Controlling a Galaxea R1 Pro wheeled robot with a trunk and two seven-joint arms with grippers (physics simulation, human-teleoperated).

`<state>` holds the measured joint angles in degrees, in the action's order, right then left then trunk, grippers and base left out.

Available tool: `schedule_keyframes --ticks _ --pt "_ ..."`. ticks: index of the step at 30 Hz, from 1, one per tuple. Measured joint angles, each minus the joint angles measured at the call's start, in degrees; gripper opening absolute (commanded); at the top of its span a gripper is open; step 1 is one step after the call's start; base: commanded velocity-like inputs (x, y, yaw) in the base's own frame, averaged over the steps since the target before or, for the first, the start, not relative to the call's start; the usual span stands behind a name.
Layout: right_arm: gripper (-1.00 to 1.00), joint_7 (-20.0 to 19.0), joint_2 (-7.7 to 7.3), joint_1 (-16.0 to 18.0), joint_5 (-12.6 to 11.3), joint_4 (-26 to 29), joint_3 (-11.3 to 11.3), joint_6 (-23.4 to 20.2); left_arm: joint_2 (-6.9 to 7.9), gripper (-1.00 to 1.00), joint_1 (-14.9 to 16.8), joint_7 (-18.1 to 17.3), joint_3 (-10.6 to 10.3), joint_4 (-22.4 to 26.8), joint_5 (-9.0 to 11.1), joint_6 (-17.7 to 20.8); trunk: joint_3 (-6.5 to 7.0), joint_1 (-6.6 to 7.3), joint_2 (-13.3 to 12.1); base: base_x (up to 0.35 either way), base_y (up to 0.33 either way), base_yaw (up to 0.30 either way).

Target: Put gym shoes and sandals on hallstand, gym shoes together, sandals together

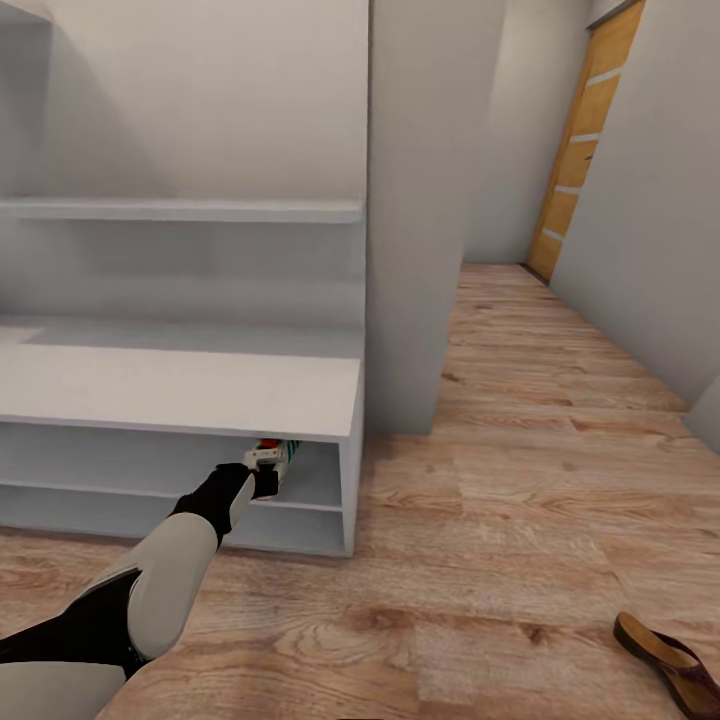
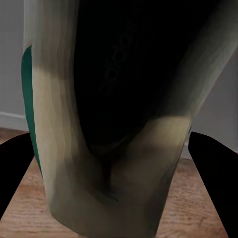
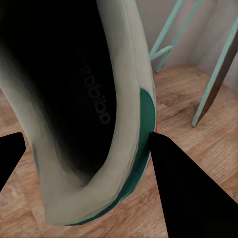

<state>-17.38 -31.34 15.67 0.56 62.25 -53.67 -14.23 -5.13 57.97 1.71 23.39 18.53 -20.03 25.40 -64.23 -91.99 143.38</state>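
In the head view the left arm reaches forward and down toward the hallstand (image 1: 200,390), its left claw (image 1: 268,470) at the mouth of the upper open shelf, just under the grey tabletop near the unit's right end. A gym shoe (image 1: 277,452) sits in that claw, cream-white with green stripes and a touch of red, part of it tucked under the tabletop edge. From this view it is hard to say whether the shoe rests on the shelf or hangs just above it. The left wrist view looks into that same shoe (image 2: 119,124) close up: its dark opening, pale collar and a green patch at one side, with the two dark fingers (image 2: 215,173) standing on either side of the heel, closed on it. The right wrist view shows the other gym shoe (image 3: 84,114), held the same way by the right claw (image 3: 84,163), its fingers pressed to the collar on both sides above the corridor floor (image 3: 198,148), with thin teal legs (image 3: 213,79) of some furniture nearby. One sandal (image 1: 670,662) lies on the wood planks at the head view's lower right, well apart from the hallstand. A wooden door (image 1: 585,140) stands at the corridor's far end.
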Motion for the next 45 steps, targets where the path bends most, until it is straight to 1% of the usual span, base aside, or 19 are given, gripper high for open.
schedule_keyframes --ticks 12,26,27,35,45 --pt "-1.00 0.00 -0.05 0.00 0.14 0.00 -0.01 0.00 0.00 -1.00 0.01 0.06 -0.02 0.00 -0.02 0.00 0.00 0.02 0.00 0.222 0.000 0.000" --pt "-1.00 0.01 -0.02 0.00 0.21 -0.07 0.04 0.00 0.03 -1.00 0.00 -0.03 0.17 0.03 0.14 -0.10 0.00 0.00 0.00 0.019 0.000 0.000" --pt "-1.00 0.01 -0.03 0.00 0.21 -0.08 0.04 0.00 0.03 1.00 0.00 -0.03 0.15 0.02 0.13 -0.12 0.00 0.00 0.00 0.000 0.000 0.000" --pt "-1.00 0.04 0.00 0.00 0.21 -0.09 0.04 0.04 0.09 1.00 -0.01 0.06 0.10 0.00 0.01 -0.08 0.00 0.00 0.00 -0.004 0.000 0.000" --pt "-1.00 0.02 0.01 0.00 0.22 -0.10 0.04 0.08 0.09 1.00 0.01 -0.03 0.05 0.00 -0.07 -0.08 0.00 -0.04 0.00 -0.281 0.067 0.000"
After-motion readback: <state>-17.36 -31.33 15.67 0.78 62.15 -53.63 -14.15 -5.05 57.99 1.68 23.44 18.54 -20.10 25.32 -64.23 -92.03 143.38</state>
